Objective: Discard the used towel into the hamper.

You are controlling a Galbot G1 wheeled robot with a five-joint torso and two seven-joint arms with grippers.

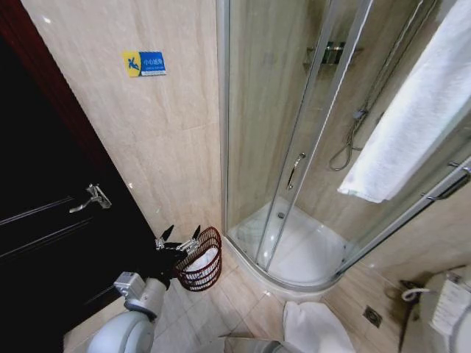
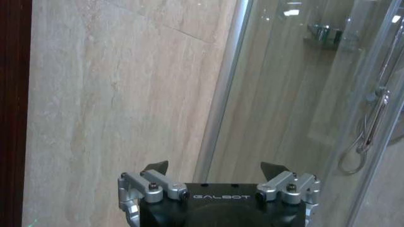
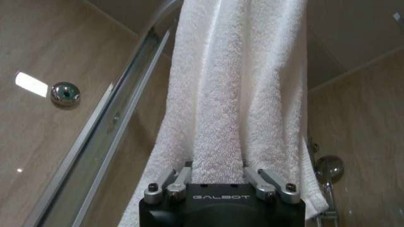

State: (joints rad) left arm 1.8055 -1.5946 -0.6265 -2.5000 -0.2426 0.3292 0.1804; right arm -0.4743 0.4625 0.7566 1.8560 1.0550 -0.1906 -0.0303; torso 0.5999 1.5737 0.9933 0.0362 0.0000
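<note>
The right gripper [image 3: 218, 177] is reaching up, its fingers seemingly pinching a fold of the white terry towel [image 3: 240, 90] hanging at two o'clock. The left gripper [image 1: 176, 237] is hovering spread wide and empty, just beside the ribbed wire hamper [image 1: 202, 259] standing at seven o'clock on bare floor tiles [image 1: 243, 301].

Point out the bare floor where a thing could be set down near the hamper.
Free: the tiles between the hamper, the shower tray curb and the white floor mat. Crowded: the corner behind the hamper, hemmed by the dark door, with the open left pincer just above the rim.
</note>
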